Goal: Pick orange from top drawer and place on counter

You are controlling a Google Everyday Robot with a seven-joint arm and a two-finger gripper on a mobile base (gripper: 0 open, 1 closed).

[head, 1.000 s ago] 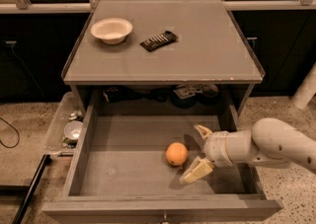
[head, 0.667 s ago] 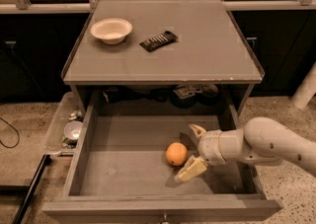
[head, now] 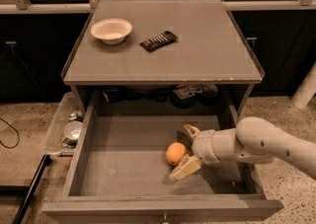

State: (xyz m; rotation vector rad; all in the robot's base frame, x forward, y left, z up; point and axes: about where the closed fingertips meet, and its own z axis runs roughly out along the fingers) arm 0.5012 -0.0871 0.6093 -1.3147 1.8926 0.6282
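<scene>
The orange [head: 175, 153] lies on the flat bottom of the pulled-out top drawer [head: 123, 164], right of its middle. My gripper [head: 185, 150] reaches in from the right, inside the drawer, open, with one finger behind the orange and the other finger [head: 184, 169] in front of it. The orange sits at the mouth of the jaws, between the fingertips, resting on the drawer floor. The grey counter [head: 197, 45] forms the cabinet top above the drawer.
A white bowl [head: 111, 30] and a dark flat packet [head: 158, 41] lie on the counter's left and middle. A clear plastic tray [head: 66, 129] of small items hangs at the drawer's left side. Dark items sit at the drawer's back under the counter.
My gripper has moved left inside the drawer, so that its open fingers now straddle the orange. The orange has not moved.
</scene>
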